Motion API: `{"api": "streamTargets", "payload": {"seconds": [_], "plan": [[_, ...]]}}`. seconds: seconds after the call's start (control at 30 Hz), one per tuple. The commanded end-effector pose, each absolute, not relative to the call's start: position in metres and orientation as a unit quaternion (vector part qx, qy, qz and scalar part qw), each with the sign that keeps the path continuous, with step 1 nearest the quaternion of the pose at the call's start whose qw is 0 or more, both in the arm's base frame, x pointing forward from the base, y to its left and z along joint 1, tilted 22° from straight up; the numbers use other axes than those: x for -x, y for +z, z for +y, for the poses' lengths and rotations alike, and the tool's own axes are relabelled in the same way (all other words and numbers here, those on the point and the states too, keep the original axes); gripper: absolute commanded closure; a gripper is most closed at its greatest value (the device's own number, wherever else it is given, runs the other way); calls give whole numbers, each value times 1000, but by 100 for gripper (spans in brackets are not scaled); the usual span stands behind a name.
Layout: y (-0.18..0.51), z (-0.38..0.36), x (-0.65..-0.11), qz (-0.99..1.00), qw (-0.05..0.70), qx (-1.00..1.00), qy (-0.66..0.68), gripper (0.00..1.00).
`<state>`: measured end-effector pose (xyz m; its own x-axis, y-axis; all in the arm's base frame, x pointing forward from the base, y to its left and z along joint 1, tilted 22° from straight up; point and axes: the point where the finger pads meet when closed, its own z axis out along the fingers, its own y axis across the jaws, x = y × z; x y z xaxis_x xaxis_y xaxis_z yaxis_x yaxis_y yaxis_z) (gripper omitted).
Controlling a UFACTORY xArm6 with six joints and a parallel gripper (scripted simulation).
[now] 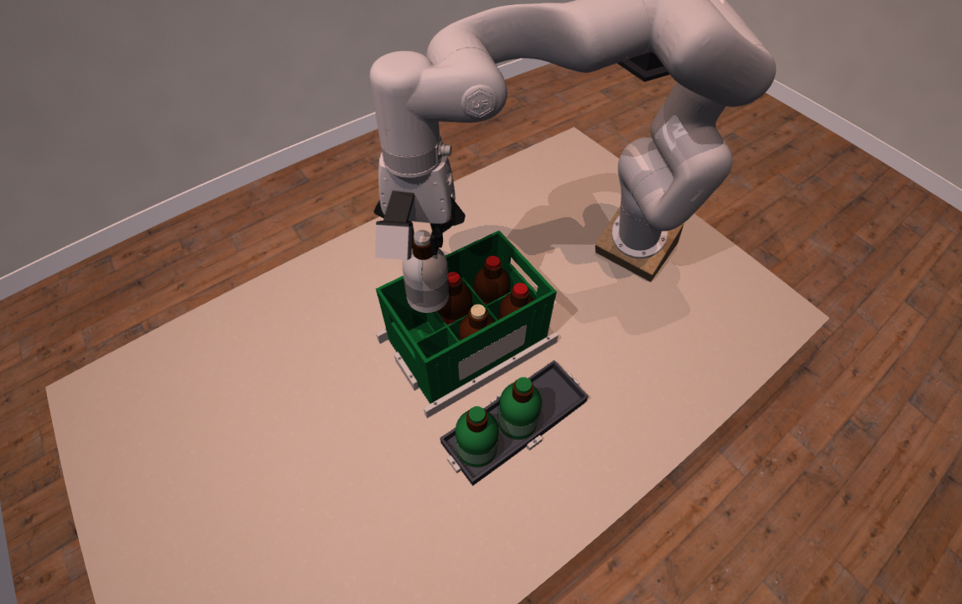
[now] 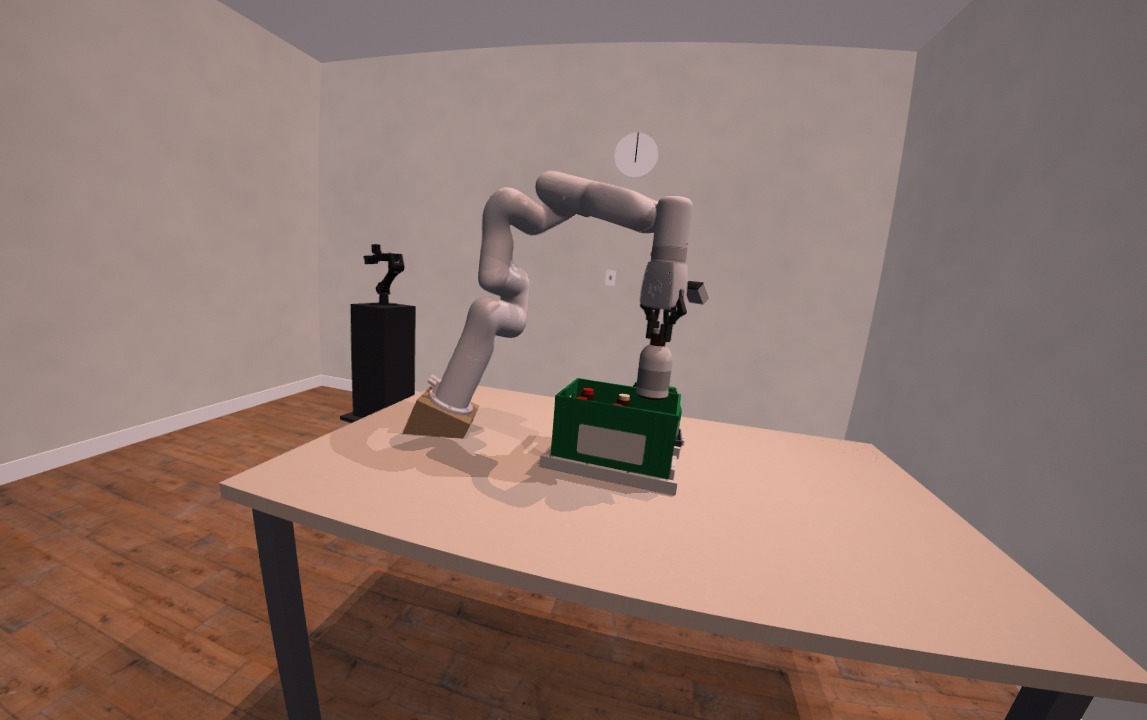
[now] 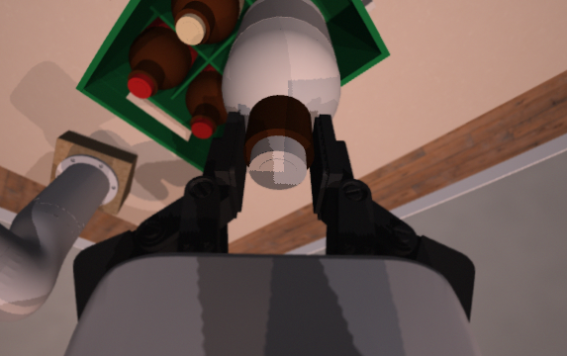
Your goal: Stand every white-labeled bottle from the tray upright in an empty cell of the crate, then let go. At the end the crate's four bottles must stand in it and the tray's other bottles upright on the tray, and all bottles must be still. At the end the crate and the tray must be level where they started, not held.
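Crate [image 1: 495,356], green, sits on the table [image 1: 244,450] with four brown bottles standing in its cells: three red-capped [image 1: 491,276], one with a cream cap [image 1: 476,318]. Cells at the crate's left end show no bottle inside. Tray [image 1: 568,390], dark and shallow, lies just near of the crate; two green-labelled bottles [image 1: 478,435] stand upright on it, side by side.

White-labelled bottle [image 1: 425,279] hangs upright over the crate's far left corner, its base at about rim height in the exterior view; whether it has entered a cell cannot be told. Gripper [image 3: 278,135] is clamped on the bottle's brown neck, one black finger [image 3: 226,153] on each side, white cap showing between them.

Arm [image 1: 589,37] arches from its wooden base block [image 1: 649,268], far right of the crate, and points its wrist straight down.

Beyond the table, a black pedestal [image 2: 382,358] stands by the far wall, carrying a small dark device.
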<state>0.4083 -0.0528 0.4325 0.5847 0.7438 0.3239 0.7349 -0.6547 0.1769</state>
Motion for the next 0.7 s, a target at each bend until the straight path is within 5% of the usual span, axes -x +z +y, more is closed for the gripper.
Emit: {"api": "streamTargets", "payload": {"seconds": [0.0,0.67], "plan": [[435,-58,-412,415,13,-890,189,100],[437,-74,-423,415,13,-890,189,100]]}}
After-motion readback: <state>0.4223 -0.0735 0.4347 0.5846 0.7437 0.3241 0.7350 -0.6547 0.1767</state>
